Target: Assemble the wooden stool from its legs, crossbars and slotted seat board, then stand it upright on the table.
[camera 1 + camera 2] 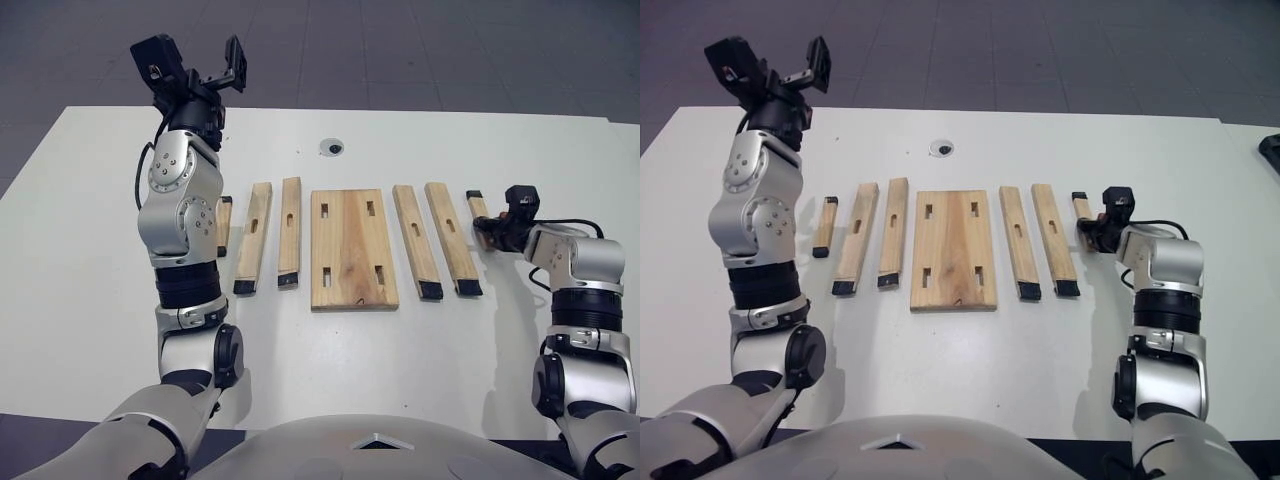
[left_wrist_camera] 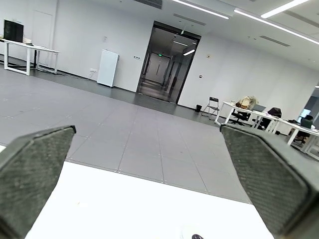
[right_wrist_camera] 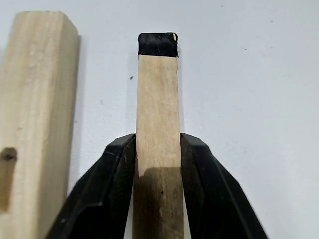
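The short crossbar (image 3: 157, 89) lies rightmost on the table (image 1: 90, 250), long axis running away from the robot, pinched across its width by the right gripper (image 3: 157, 144). The left gripper (image 1: 197, 62), spread, hangs raised, well apart.

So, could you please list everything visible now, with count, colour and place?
Seat board: one, light wood, four slots, table centre.
Legs: four, light wood with black tips, two on each side of the seat board.
Crossbars: two, short, light wood, one far left, one far right.
Table: one, white, under everything.
Cable hole: one, dark, beyond the seat board.
Left gripper: one, black, open, raised above the table's far left.
Right gripper: one, black, shut on the right crossbar.
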Tool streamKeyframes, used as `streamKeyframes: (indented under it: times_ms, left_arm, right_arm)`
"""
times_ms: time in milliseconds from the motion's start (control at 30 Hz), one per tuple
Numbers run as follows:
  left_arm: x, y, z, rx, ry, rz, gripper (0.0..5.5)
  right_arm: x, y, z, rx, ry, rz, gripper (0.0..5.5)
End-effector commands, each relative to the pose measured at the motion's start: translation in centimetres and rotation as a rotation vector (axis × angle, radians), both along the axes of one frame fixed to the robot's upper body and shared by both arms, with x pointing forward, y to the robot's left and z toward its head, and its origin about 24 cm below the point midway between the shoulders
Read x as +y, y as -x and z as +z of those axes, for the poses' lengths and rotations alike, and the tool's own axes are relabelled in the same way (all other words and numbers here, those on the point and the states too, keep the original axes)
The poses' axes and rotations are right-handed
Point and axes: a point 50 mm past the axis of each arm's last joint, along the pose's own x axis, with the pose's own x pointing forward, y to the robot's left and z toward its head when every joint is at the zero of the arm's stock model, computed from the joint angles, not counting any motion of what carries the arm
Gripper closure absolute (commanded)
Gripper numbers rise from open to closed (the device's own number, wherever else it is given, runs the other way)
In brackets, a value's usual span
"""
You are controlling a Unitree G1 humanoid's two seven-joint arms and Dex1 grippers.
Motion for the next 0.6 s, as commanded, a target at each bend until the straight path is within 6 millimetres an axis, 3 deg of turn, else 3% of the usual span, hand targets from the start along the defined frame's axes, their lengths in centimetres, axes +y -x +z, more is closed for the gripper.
streamKeyframes:
  times_ms: [33,267,433,600]
  left_arm:
    - [-1.1,0.3,-0.1,0.019,0.01,-0.131,0.1]
    - [-4.6,1.5,0.2,0.029,0.081,-0.393,0.1]
    - [-8.6,4.0,1.0,-0.002,0.169,-0.685,0.1]
    - [-10.6,5.6,1.2,-0.023,0.121,-0.817,0.1]
  right_arm:
    - [1.8,-1.2,7.0,-0.354,-0.233,0.085,4.2]
    - [5.7,-0.7,13.0,-0.669,-0.622,0.167,4.2]
    - [8.1,-1.3,15.5,-0.807,-0.865,0.136,4.2]
    - [9.6,-1.1,18.1,-0.931,-0.972,0.162,4.2]
